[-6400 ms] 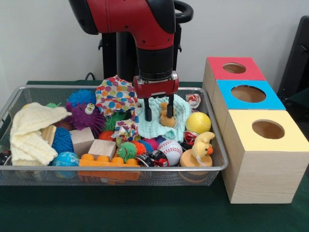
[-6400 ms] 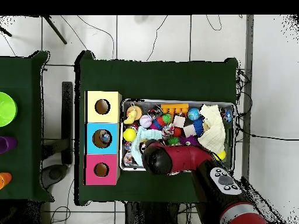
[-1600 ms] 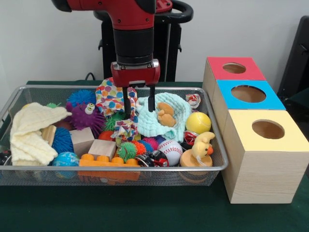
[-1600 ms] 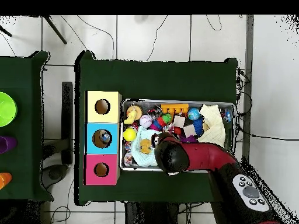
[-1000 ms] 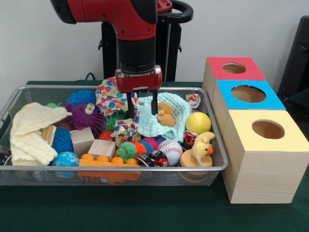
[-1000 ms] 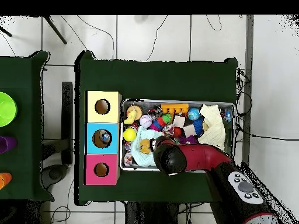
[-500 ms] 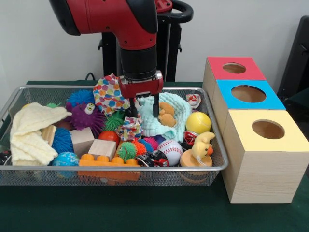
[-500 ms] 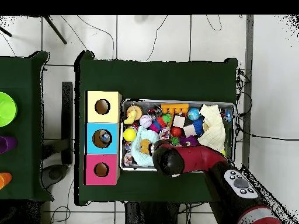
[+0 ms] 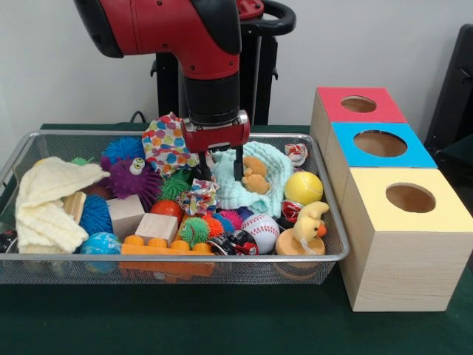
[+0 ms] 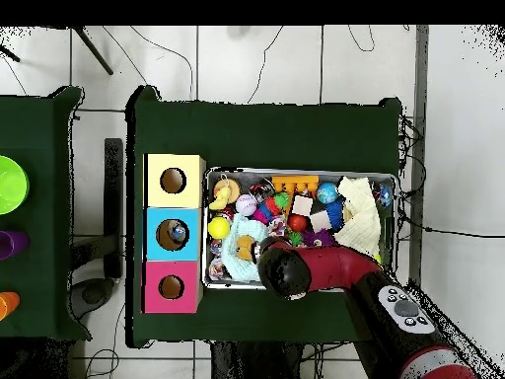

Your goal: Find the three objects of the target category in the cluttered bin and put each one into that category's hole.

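While its fingers straddle the mint cloth [image 9: 255,194], the claw [image 9: 219,171] hangs spread.

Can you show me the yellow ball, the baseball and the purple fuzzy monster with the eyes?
yellow ball [image 9: 304,188], front view, its middle.
baseball [image 9: 260,231], front view, its white face.
purple fuzzy monster [image 9: 130,180], front view, body under eyes.
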You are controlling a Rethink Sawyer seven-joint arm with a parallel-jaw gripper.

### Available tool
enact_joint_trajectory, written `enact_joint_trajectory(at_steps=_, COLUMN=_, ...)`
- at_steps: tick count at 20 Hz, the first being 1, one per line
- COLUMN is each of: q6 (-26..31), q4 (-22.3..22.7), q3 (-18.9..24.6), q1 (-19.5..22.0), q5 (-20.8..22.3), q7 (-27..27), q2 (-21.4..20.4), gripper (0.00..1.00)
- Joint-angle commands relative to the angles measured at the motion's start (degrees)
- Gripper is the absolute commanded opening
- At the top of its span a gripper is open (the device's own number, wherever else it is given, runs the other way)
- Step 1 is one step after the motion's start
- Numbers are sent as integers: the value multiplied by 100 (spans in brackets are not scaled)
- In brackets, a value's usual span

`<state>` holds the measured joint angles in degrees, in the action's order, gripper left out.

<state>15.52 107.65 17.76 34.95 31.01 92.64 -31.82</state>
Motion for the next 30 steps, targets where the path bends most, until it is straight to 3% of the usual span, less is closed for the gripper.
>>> enact_joint_trajectory(at_steps=1, q6=-84, q4=-390, q3=215, q1=56, q5=441, q7=-83, q2=168, gripper=0)
enact_joint_trajectory(at_steps=16, q6=-21, q4=-391, q3=272, q1=113, q5=424, q7=-148, q2=145, gripper=0)
enact_joint_trajectory(at_steps=23, q6=1412, q4=-417, q3=719, q1=277, q5=-108, q7=-902, q2=-852, gripper=0)
enact_joint_trajectory(at_steps=30, q6=2038, q4=-698, q3=1128, q1=616, q5=-104, q7=-1280, q2=-864, gripper=0)
